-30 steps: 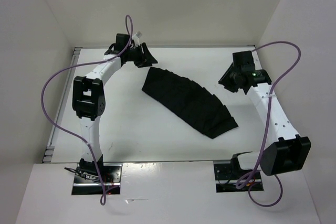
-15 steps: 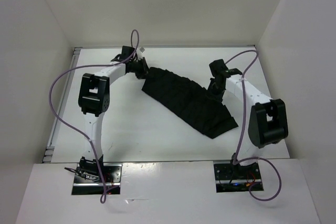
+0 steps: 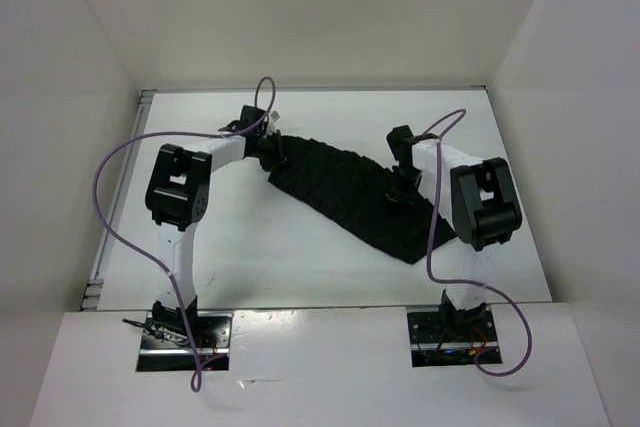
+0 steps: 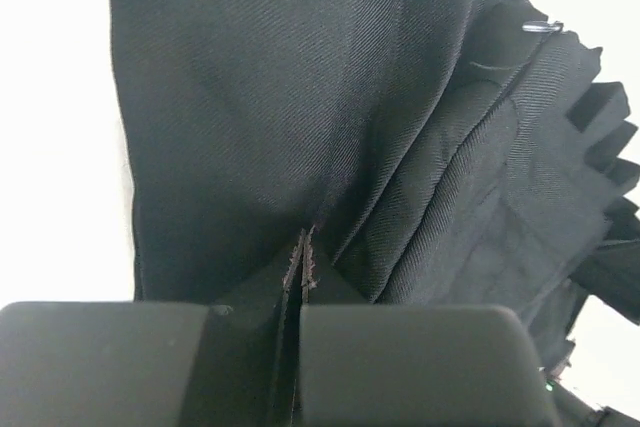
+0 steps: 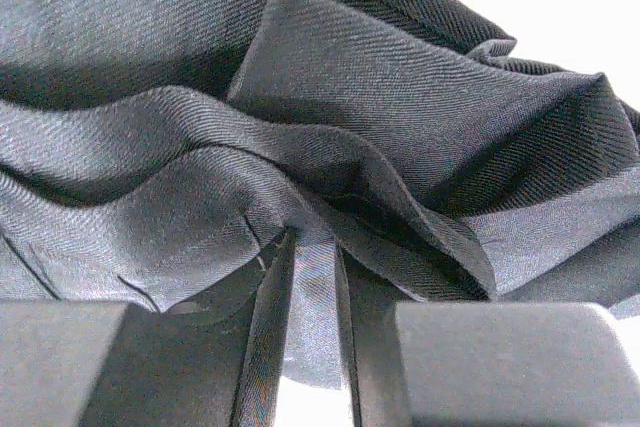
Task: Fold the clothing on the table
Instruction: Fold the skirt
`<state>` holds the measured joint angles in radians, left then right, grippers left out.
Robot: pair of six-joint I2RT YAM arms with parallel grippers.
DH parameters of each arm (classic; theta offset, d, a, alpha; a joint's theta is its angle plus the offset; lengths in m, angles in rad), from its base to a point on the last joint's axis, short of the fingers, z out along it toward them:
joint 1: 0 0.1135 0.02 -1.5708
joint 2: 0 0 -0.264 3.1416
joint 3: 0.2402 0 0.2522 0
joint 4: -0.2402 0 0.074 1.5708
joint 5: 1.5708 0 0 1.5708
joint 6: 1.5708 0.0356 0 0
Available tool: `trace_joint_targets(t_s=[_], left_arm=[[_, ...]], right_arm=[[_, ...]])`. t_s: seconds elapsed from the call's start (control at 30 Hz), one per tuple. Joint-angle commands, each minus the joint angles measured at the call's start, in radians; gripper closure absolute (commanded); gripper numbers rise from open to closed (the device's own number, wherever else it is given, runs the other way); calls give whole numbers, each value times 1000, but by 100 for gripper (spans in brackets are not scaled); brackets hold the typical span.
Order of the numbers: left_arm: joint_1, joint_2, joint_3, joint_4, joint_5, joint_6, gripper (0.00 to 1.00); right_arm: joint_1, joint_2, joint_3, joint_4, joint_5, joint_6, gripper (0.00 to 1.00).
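Clothing (image 4: 300, 127) pinched btwn left gripper (image 4: 302, 247) & right gripper (image 5: 305, 247) fingers.

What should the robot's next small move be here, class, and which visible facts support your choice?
Probably finish closing the right hand on the clothing: its fingers still show a gap around a fold of fabric, while the left hand is already shut on the far left edge. With both ends gripped, lifting to fold over the table could begin.

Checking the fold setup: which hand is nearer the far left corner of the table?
The left hand, pinched shut on the clothing at its far left end. The right hand sits on the garment's right part, farther from that corner of the table.
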<state>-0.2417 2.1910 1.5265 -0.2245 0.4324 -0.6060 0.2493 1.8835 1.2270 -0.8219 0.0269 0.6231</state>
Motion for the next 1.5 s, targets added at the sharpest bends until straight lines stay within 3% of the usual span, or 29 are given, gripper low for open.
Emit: trace_joint_targets(t_s=[0.0, 0.23, 0.37, 0.4, 0.43, 0.5, 0.57, 0.67, 0.87, 1.0, 1.37, 1.47], left_arm=[[-21, -75, -78, -111, -112, 28, 100], [-30, -238, -330, -90, -141, -11, 100], [-39, -249, -381, -81, -118, -23, 100], [-39, -249, -371, -81, -118, -23, 100], [-39, -240, -362, -81, -118, -23, 100], [-39, -240, -333, -90, -118, -23, 100], [-39, -240, -272, -117, -118, -8, 100], [-39, -272, -163, -169, -164, 18, 100], [-39, -362, -13, -259, -284, 51, 100], [-39, -395, 18, -259, -137, 72, 97], [-68, -358, -92, -227, -101, 81, 97], [-77, -347, -115, -216, -92, 72, 97]], right_arm=[[8, 84, 64, 20, 34, -23, 73], [8, 242, 411, 1, 76, -98, 73], [8, 205, 518, 10, 85, -141, 69], [8, 180, 519, 10, 100, -152, 64], [8, 151, 519, 10, 100, -152, 50], [-1, 59, 471, 23, 123, -184, 39], [-25, 7, 442, 23, 151, -194, 29], [-94, -58, 381, 23, 169, -226, 21], [-290, -113, 204, 84, 67, -240, 18], [-366, -123, 135, 155, -48, -253, 17], [-481, 31, 80, 262, -376, -293, 17], [-481, 66, 80, 262, -396, -293, 17]])
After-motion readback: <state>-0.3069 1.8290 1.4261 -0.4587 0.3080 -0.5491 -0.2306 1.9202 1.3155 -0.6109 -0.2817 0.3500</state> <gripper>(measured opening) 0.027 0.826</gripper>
